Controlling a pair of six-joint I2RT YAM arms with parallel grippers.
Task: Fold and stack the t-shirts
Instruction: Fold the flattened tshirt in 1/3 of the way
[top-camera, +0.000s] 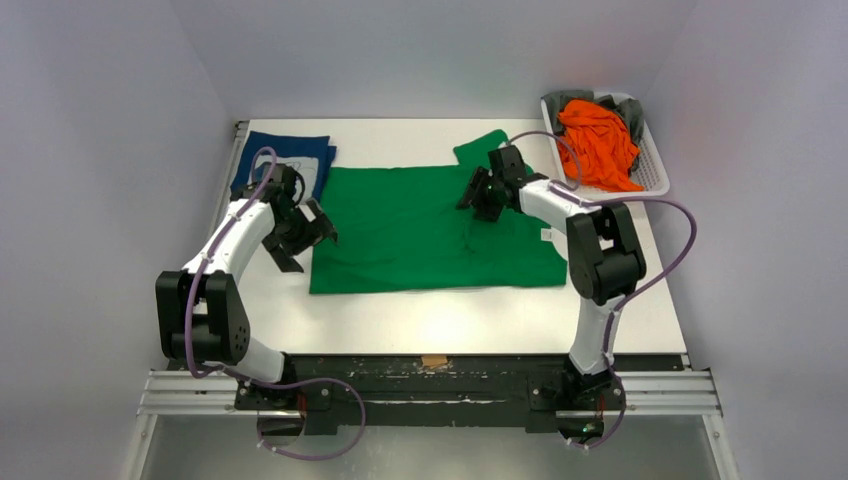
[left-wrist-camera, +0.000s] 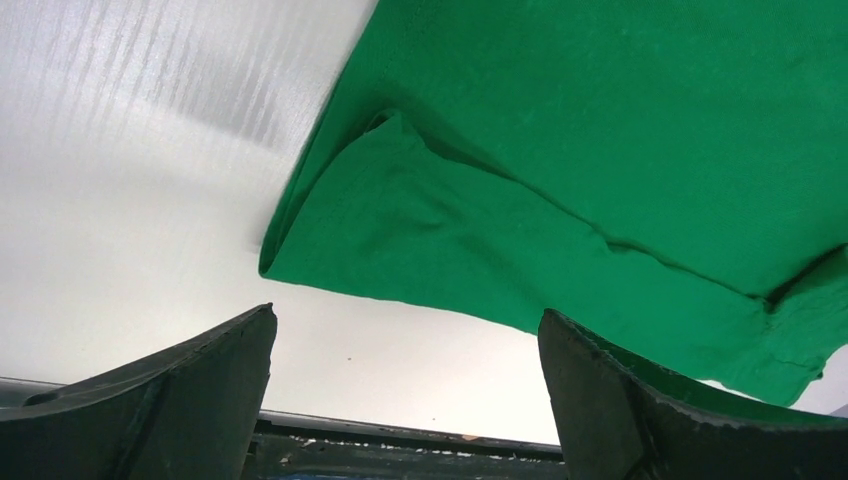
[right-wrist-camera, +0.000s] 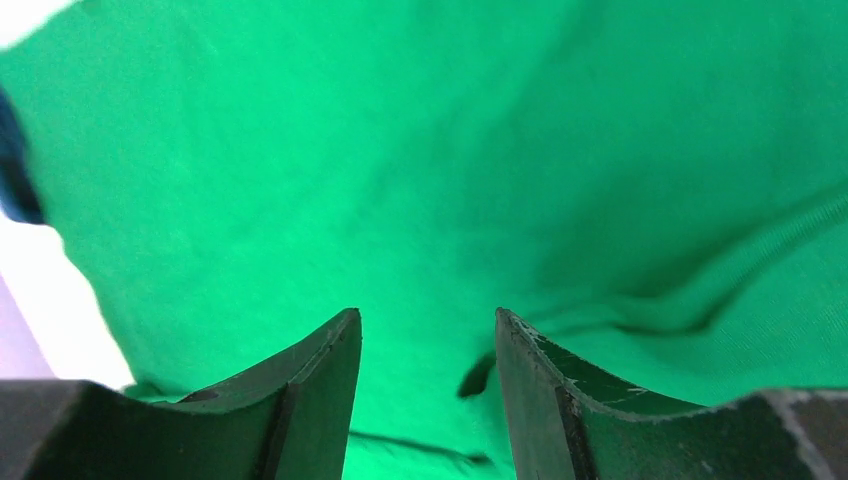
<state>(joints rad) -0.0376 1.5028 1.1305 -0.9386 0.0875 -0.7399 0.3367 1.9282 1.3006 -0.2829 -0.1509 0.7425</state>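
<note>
The bright green t-shirt (top-camera: 420, 228) lies spread flat mid-table, one sleeve poking out at the far right. My left gripper (top-camera: 308, 238) is open and empty at the shirt's left edge; the left wrist view shows the folded green cloth (left-wrist-camera: 450, 235) just ahead of the jaws, over bare table. My right gripper (top-camera: 477, 197) is open above the shirt's upper right part, with green cloth (right-wrist-camera: 430, 180) filling its view and nothing between the jaws. The navy blue t-shirt (top-camera: 290, 160) lies folded at the far left. The orange t-shirt (top-camera: 598, 142) and a grey one (top-camera: 628, 112) sit in the basket.
A white basket (top-camera: 655, 165) stands at the far right corner. The table's left edge runs beside the navy shirt. The black rail (top-camera: 430, 370) with both arm bases lines the near edge.
</note>
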